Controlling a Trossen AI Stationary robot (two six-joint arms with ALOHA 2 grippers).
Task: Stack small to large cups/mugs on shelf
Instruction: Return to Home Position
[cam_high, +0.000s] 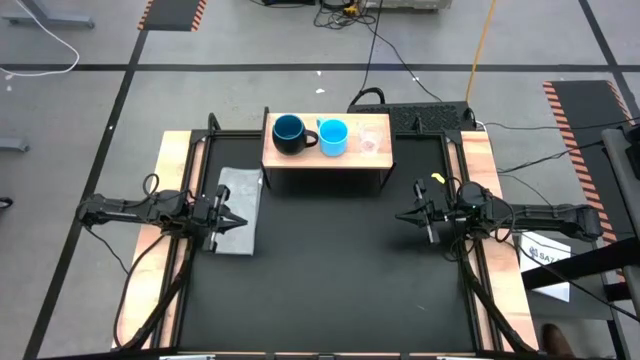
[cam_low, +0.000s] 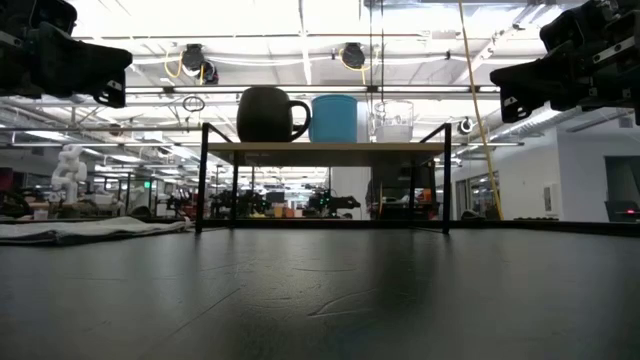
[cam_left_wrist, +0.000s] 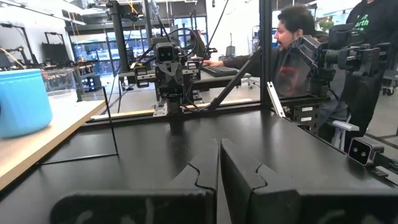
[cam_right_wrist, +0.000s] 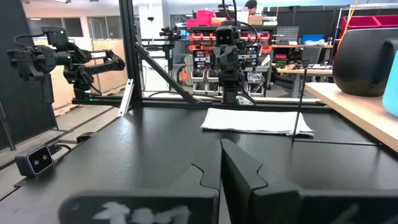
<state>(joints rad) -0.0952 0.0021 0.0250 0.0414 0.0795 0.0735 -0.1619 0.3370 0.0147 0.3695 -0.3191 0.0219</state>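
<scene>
left gripper (cam_high: 240, 222) and right gripper (cam_high: 400, 217): fingers clenched, empty. mug (cam_high: 289, 133), blue cup (cam_high: 333, 137), clear cup (cam_high: 369, 140) stand on the shelf (cam_high: 325, 164), well apart from all fingers.

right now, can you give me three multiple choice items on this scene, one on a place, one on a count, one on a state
1. Which cup stands in the middle of the row on the shelf?
A. dark navy mug
B. light-blue cup
C. clear plastic cup

2. How many cups stand on the shelf?
A. one
B. two
C. three

3. How are the left gripper's fingers?
A. shut on a cup
B. shut on nothing
C. spread wide

Answers:
1 B, the light-blue cup stands between the dark navy mug and the clear plastic cup.
2 C, the high view shows all three on the board.
3 B, the left gripper hangs over the grey cloth with its fingers together and nothing between them; the right gripper waits opposite, fingers shut too.
</scene>
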